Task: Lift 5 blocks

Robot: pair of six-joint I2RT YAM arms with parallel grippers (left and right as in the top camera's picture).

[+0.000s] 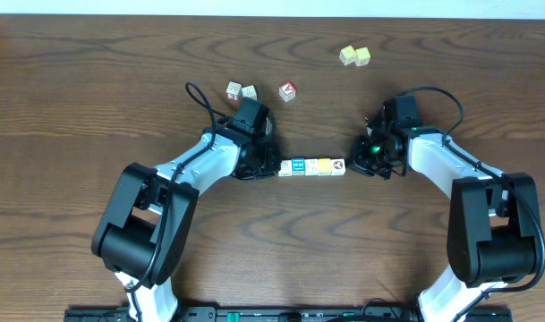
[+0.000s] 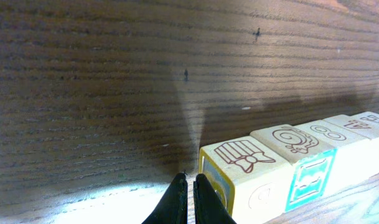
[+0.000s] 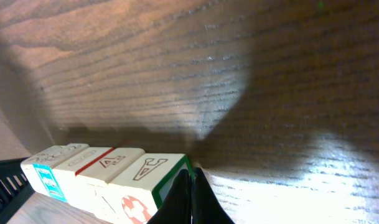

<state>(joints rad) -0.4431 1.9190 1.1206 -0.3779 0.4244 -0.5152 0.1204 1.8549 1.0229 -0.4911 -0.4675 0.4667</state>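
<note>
Five blocks (image 1: 311,167) in one tight row, centre of overhead frame; cannot tell if resting on or raised off the bench (image 1: 84,98). Left end effector (image 1: 270,166) closed, empty, tips against the row's left end. Right end effector (image 1: 353,162) closed, empty, against the right end. Upper frame: red-topped cube (image 1: 288,90), two white cubes (image 1: 241,91) left of it, pale yellow-green pair (image 1: 354,56) upper right.

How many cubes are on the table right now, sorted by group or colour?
Printed blocks in the centre row: 5
Pale yellow-green cubes: 2
Red-topped cube: 1
White cubes beside the red-topped one: 2
Total: 10
</note>
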